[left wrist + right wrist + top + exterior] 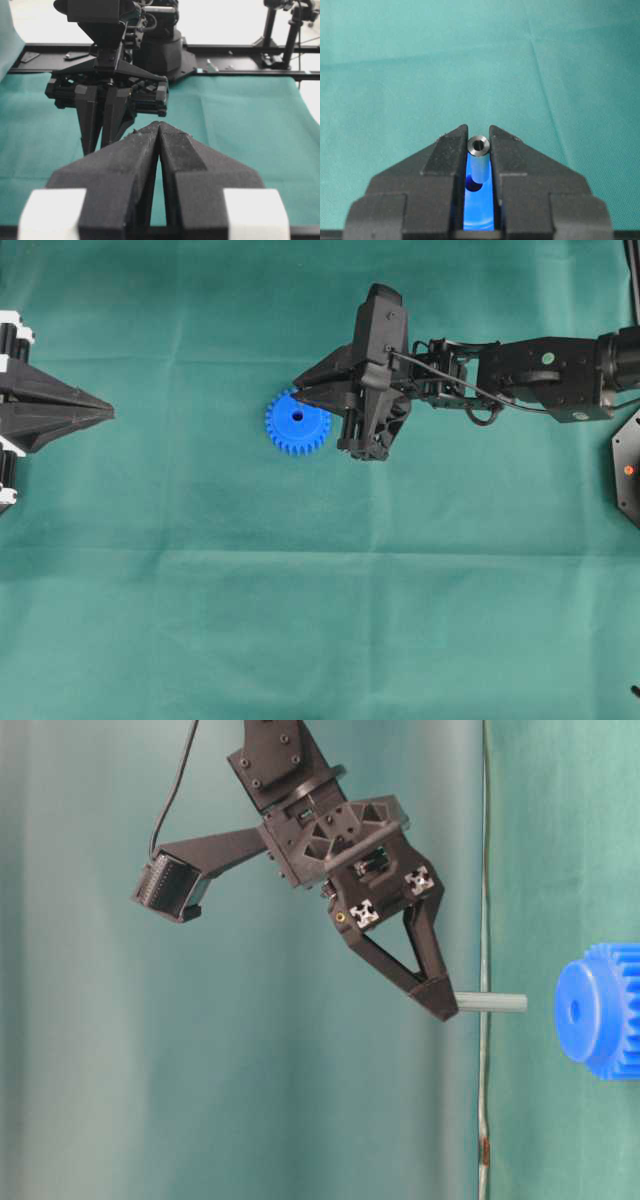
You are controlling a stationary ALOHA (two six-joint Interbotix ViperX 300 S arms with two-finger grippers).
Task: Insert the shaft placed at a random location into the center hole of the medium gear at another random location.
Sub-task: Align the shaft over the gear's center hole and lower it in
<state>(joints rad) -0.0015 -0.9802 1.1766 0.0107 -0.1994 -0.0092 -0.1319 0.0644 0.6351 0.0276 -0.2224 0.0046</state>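
Right gripper (479,150) clamped, left gripper (159,131) closed.

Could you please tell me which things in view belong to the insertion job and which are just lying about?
Job:
- shaft, held in the right gripper
- gear
- hole in the gear's middle

Not part of it:
- left gripper, jaws shut, holding nothing
- green cloth
- black frame behind the table
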